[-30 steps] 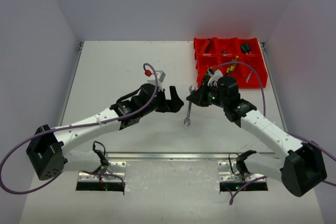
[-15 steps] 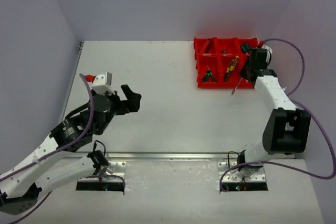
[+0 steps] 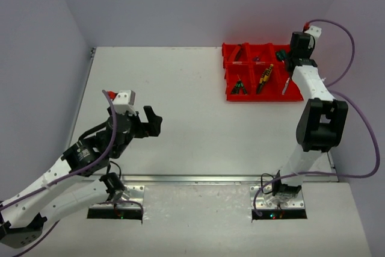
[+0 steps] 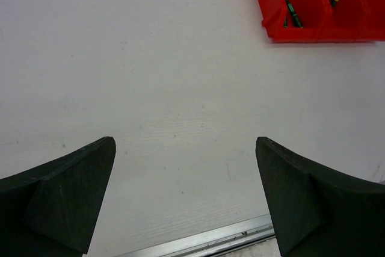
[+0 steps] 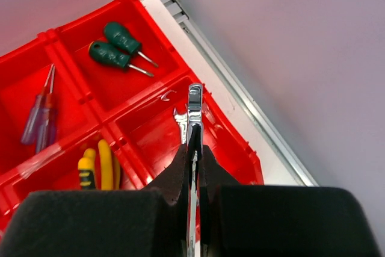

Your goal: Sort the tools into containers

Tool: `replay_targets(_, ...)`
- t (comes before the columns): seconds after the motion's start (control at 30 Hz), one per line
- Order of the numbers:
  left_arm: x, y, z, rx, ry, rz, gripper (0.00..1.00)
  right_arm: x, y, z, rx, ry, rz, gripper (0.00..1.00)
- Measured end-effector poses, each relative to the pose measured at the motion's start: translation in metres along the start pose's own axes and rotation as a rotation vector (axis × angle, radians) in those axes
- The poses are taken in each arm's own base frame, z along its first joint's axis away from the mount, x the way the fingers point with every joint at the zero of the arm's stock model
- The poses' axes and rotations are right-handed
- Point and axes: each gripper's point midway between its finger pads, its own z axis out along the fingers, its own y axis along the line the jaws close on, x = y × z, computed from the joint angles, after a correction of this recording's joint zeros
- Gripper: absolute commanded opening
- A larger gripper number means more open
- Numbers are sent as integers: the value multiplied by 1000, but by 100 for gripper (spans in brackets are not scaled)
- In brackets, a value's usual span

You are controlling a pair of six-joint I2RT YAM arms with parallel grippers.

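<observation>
The wrench [image 5: 194, 103] is the one I am watching. It is silver, and it stands on edge between the fingers of my right gripper [image 5: 192, 154], which is closed tight on its shaft. Its ring end pokes out past the fingertips. In the wrist view that end lies over the corner compartment of the red bins [image 3: 230, 76]. I cannot tell whether it touches the plastic or hangs above it.

In the compartment at 11 o'clock from the wrench tip, two green-handled screwdrivers [image 5: 120, 46] lie side by side. At 8 o'clock, in the next compartment along, I see the yellow-handled pliers [image 5: 99, 170]. Further toward 9 o'clock a pair of thin screwdrivers [image 5: 39, 112] lies in another cell, their handles a see-through purple.

From above, the bins sit at about 1 o'clock on the white table [image 3: 180, 88], hard against its far right corner. The right arm reaches to the 3 o'clock end of the block.

Well apart, at about 9 o'clock on the table, my left gripper [image 4: 186, 191] has its fingers spread wide with nothing between them, only bare table under it. The bins show at 1 o'clock in its own view.
</observation>
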Motion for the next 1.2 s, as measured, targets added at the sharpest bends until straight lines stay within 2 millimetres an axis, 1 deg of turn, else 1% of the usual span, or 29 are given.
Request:
replay_targets(0.1, 3, -2, 2, 5, 12, 12, 100, 6, 2, 15, 10, -9, -16, 0)
replay_targets(0.27, 5, -3, 1, 20, 18, 13, 100, 24, 7, 38, 20, 6, -63, 0)
replay_targets(0.4, 8, -4, 1, 29, 25, 17, 100, 33, 11, 51, 21, 6, -83, 0)
replay_targets(0.43, 8, -4, 1, 31, 25, 16, 100, 34, 12, 52, 21, 4, -84, 0)
replay_targets(0.5, 8, -5, 1, 35, 27, 17, 100, 34, 12, 53, 21, -5, -81, 7)
replay_targets(0.6, 9, -6, 1, 39, 30, 20, 100, 33, 12, 55, 22, -33, -71, 9)
replay_targets(0.67, 9, -6, 1, 41, 30, 19, 100, 39, 10, 56, 30, -39, -71, 8)
replay_targets(0.73, 8, -6, 0, 43, 29, 19, 100, 51, 6, 56, 39, -25, -79, 6)
replay_targets(0.9, 7, -6, -1, 47, 22, 14, 100, 77, 0, 56, 50, 22, -101, 11)
replay_targets(1.07, 7, -6, -2, 48, 21, 16, 100, 80, 0, 56, 47, 29, -68, 16)
replay_targets(1.2, 7, -6, -1, 47, 22, 17, 100, 80, 2, 54, 41, 63, -46, 34)
